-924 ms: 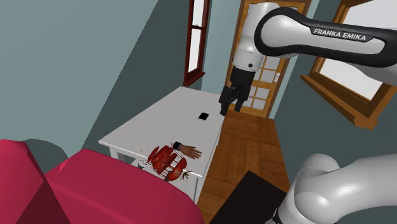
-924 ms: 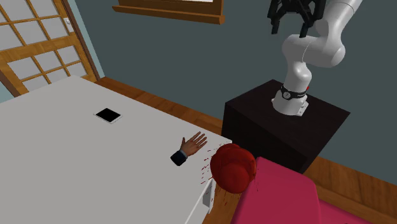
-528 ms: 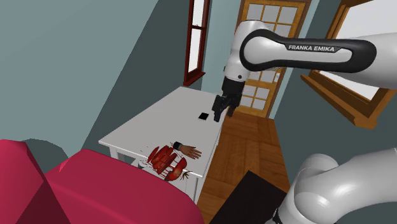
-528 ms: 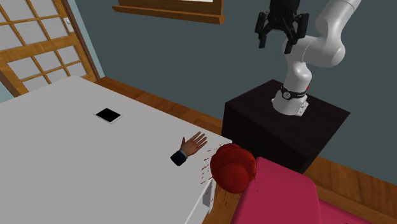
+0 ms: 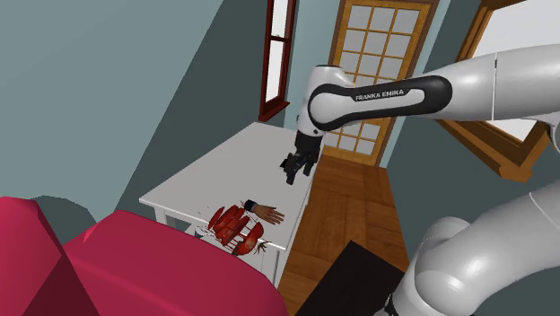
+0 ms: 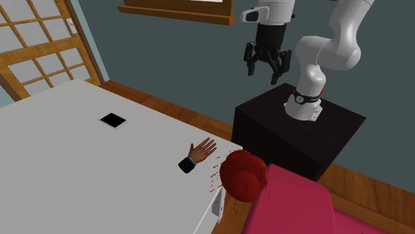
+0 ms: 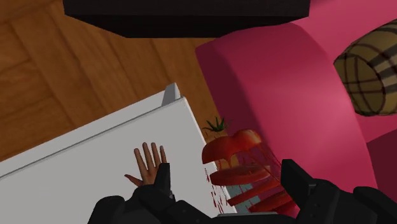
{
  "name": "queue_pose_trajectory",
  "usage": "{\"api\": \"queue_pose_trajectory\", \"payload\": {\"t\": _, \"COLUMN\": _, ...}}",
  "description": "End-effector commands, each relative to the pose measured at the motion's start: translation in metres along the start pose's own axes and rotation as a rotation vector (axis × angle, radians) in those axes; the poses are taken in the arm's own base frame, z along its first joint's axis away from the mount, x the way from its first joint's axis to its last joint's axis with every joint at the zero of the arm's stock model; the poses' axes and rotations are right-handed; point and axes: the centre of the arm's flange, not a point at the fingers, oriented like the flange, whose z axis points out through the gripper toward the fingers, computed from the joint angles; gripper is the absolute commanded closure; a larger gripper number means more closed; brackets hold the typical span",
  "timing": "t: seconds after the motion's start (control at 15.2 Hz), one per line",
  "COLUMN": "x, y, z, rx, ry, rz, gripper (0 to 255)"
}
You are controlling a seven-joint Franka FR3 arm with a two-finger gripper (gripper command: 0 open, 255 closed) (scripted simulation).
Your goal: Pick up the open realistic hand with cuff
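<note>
In the shoulder view, the white table (image 5: 206,175) stood with a red sofa (image 5: 135,269) against its 5 o'clock corner. The gripper (image 5: 293,171) hung in the air, jaws apart and empty. A sliced tomato (image 5: 235,229) sat at that corner, and the model hand (image 5: 266,213) lay on the table at the tomato's 2 o'clock. The step was judged to be the approach. The next move probably called for descent with a sideways shift, because the wrist view set the tomato, not the hand, between the jaws. The second exterior view showed the dark cuff (image 6: 185,165).
</note>
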Motion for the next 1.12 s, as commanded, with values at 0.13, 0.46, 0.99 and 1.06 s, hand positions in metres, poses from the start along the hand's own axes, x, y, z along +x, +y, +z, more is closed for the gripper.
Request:
{"api": "queue_pose_trajectory", "payload": {"t": 0.13, "x": 0.031, "y": 0.014, "z": 0.039, "rx": -0.015, "ry": 0.004, "rz": -0.033, "gripper": 0}}
{"api": "queue_pose_trajectory", "payload": {"t": 0.46, "x": 0.068, "y": 0.029, "z": 0.09, "rx": -0.033, "ry": 0.006, "rz": -0.073, "gripper": 0}}
{"api": "queue_pose_trajectory", "payload": {"t": 0.99, "x": 0.13, "y": 0.052, "z": 0.17, "rx": -0.061, "ry": 0.009, "rz": -0.137, "gripper": 0}}
{"api": "queue_pose_trajectory", "payload": {"t": 1.06, "x": 0.138, "y": 0.055, "z": 0.18, "rx": -0.065, "ry": 0.009, "rz": -0.145, "gripper": 0}}
